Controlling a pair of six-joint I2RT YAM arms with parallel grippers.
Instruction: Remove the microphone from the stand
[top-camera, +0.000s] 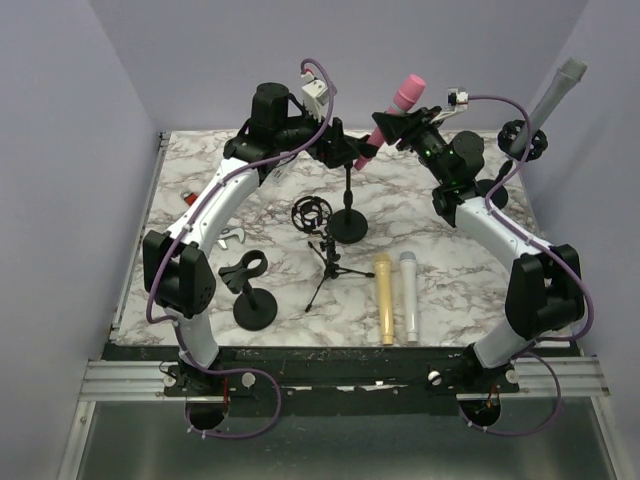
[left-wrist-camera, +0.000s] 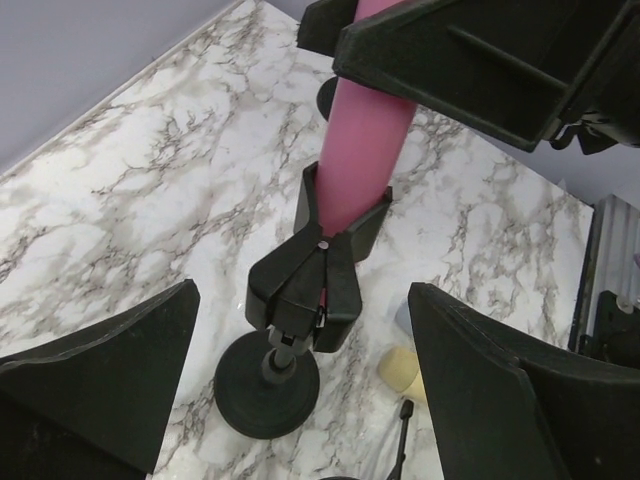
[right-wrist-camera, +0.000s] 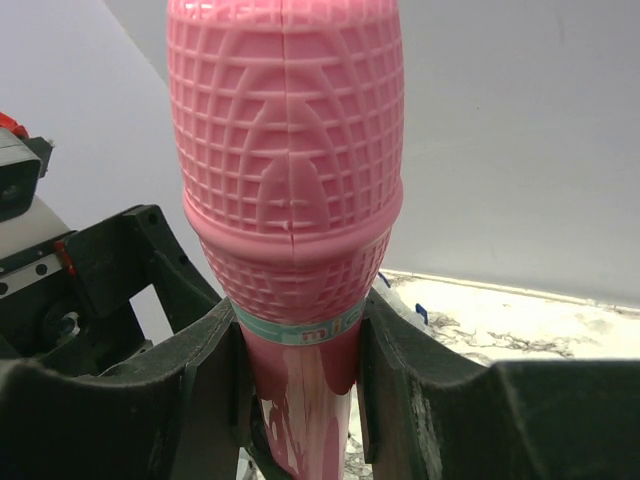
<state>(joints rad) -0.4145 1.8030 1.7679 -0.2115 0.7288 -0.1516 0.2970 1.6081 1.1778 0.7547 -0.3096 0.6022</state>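
My right tool (right-wrist-camera: 300, 385) is clamped on the pink microphone (right-wrist-camera: 290, 150), its fingers (right-wrist-camera: 195, 390) pressed on either side of the body just under the grille head. My left tool (left-wrist-camera: 310, 395) stands apart, holding nothing, its pads either side of the stand's clip (left-wrist-camera: 320, 260) without touching it.

Task item: the microphone's lower end is seated in that clip, tilted, above the round base (left-wrist-camera: 265, 385) on the bench (left-wrist-camera: 130, 170).

Risk, as I judge it: nothing braces the stand. If the clip holds tight, a pull could lift or topple the stand towards the tripod (top-camera: 330, 265) nearby. An off-axis pull could also let the smooth body slide in my grip.

Holders:
- The clip holds the pink microphone.
- The shock mount (top-camera: 310, 213) is empty.
- The near clip stand (top-camera: 245, 272) is empty.
- The far-right holder (top-camera: 527, 140) carries a grey microphone (top-camera: 555, 92)
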